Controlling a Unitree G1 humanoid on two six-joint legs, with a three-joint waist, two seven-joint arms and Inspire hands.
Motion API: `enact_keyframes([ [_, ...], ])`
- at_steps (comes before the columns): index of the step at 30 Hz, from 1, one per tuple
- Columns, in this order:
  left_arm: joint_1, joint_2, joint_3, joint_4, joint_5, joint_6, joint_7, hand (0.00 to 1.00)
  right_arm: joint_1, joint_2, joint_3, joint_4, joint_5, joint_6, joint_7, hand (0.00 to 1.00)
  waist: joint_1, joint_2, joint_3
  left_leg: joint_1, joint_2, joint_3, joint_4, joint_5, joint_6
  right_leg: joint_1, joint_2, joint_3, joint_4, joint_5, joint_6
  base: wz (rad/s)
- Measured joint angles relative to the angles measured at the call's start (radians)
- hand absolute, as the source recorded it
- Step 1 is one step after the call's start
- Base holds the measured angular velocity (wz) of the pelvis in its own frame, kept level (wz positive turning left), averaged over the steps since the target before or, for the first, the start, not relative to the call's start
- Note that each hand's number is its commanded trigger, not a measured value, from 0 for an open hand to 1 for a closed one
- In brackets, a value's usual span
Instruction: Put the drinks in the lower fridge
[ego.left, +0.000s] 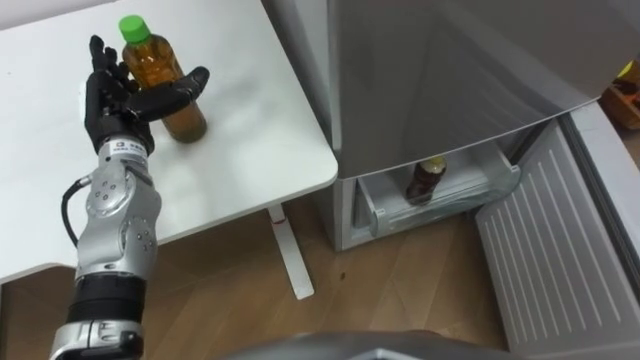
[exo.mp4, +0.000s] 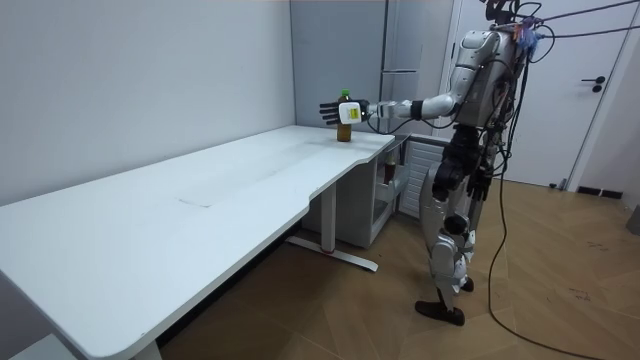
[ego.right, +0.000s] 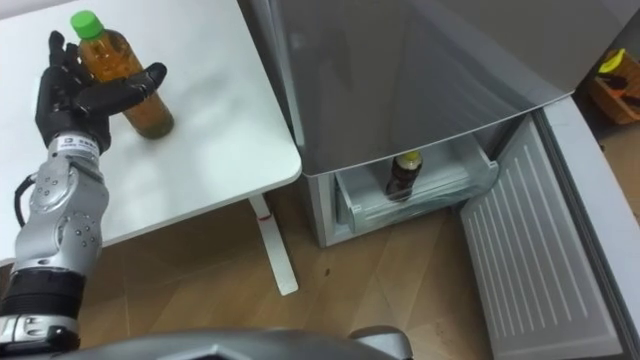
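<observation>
One arm, the left, stretches out over the table, and we see its left hand (ego.left: 120, 95) upright, fingers straight and spread, thumb reaching across a bottle (ego.left: 187, 120) (an open hand, the bottle between thumb and fingers). This rounded clear plastic bottle holds amber drink under a green cap and stands on the smooth white table (ego.left: 250, 120), left of the fridge (ego.left: 450, 80). In the grey fridge's open lower drawer (ego.left: 460, 195) stands a darker second bottle (ego.left: 427, 180).

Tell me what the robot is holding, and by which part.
Left hand brackets the bottle at its middle, thumb across the front, fingers straight behind; the bottle stands on the table, not clearly gripped.
</observation>
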Motion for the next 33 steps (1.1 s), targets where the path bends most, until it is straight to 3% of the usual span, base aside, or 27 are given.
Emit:
enact_keyframes([
  [1,0.000,0.000,0.000,0.002,0.000,0.000,0.000,0.90,0.000,0.000,0.000,0.000,0.000,0.000,0.000,0.00,0.000,0.000,-0.0003,0.000,0.000,0.000,0.000,0.000,0.000,0.000,0.000,0.000,0.000,0.000,0.000,0.00],
  [2,0.000,0.000,0.000,0.008,0.000,0.001,0.000,1.00,0.000,0.000,0.000,0.000,0.000,0.001,0.000,0.00,0.000,0.000,-0.0007,0.000,0.000,0.000,0.000,0.000,0.000,0.000,0.000,0.000,0.000,0.000,0.000,0.00],
  [10,-0.001,0.004,0.000,0.026,-0.001,0.008,-0.003,1.00,0.000,0.001,0.000,-0.001,-0.001,0.019,0.009,0.00,0.000,0.006,-0.0071,-0.001,0.000,0.000,0.001,0.000,0.000,0.000,0.000,0.000,0.001,0.000,0.000,0.00],
  [17,-0.017,0.016,0.000,0.046,-0.010,0.050,-0.009,1.00,-0.001,0.001,0.000,-0.008,-0.006,0.020,0.024,0.00,0.001,0.012,-0.0105,-0.002,0.000,-0.001,0.001,0.000,0.000,-0.001,0.000,0.000,0.001,0.000,0.000,0.00],
  [25,-0.020,0.018,-0.003,0.067,-0.012,0.085,-0.029,1.00,-0.010,0.000,0.000,-0.034,-0.035,0.020,0.055,0.00,-0.014,0.018,-0.0078,0.000,0.001,-0.001,0.001,0.000,0.000,-0.001,0.001,0.000,0.004,0.001,-0.001,0.00],
  [33,-0.025,0.019,-0.003,0.067,-0.010,0.088,-0.053,1.00,-0.013,0.000,0.000,-0.053,-0.083,0.020,0.066,0.00,-0.013,0.014,-0.0048,-0.004,0.001,-0.005,0.000,0.000,0.000,-0.004,0.001,0.003,0.004,0.001,-0.001,0.00],
])
